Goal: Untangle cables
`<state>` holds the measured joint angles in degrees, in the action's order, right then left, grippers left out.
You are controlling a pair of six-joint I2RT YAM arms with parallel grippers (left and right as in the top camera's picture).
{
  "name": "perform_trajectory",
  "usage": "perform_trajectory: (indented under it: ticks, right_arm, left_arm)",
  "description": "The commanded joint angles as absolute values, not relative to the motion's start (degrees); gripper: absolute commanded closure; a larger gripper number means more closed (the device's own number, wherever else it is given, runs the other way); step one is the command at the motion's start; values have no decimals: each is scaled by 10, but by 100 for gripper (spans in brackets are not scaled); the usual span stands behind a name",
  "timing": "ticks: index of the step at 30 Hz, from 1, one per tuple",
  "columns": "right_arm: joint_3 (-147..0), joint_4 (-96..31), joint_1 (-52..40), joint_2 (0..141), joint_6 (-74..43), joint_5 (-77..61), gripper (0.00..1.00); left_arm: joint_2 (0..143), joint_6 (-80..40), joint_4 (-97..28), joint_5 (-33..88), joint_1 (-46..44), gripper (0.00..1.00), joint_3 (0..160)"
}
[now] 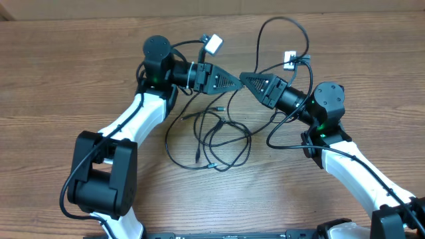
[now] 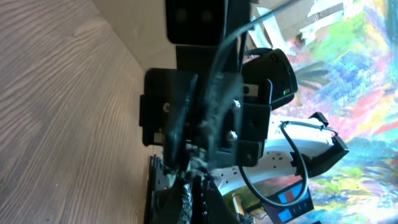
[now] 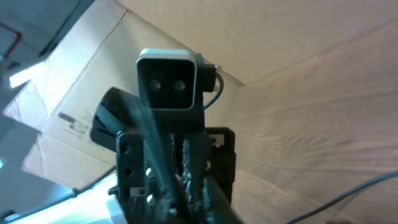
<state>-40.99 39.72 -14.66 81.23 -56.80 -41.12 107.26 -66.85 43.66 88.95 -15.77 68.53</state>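
Both grippers, left (image 1: 232, 81) and right (image 1: 248, 78), meet tip to tip at top center, jaws look closed. Can't tell if either's pinching anything. Cables (image 1: 214, 137) lie looped just below.

This looks to me like a makeshift robotics lab: a wood-grain table (image 1: 53, 79) below, a cardboard box (image 3: 68, 93) ahead of my right gripper (image 1: 243, 76), a bright painted backdrop (image 2: 360, 74) beyond the left gripper (image 1: 236, 81)

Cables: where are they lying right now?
In the overhead view the cables lie in loose loops mid-table, between the two arms. They sit just below the spot where the left pincer and right pincer nearly meet tip to tip.
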Motion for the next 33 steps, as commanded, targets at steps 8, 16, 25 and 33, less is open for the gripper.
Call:
perform_trajectory:
  ticks: [8,16,25,33]
  right_arm:
    - [-420,328,-147,810,-528,-380,96]
    - [-420,178,-123,810,-456,-371,96]
    - [-420,91,-36,758,-424,-459,96]
    - [-420,-64,74,632,-375,-473,96]
  left_arm:
    - [1078,-642,437,905,-162,48,693]
    - [1078,-615,437,905,-161,0,692]
    - [1078,-642,437,905,-131,0,692]
    - [1078,-653,440,905,-72,0,692]
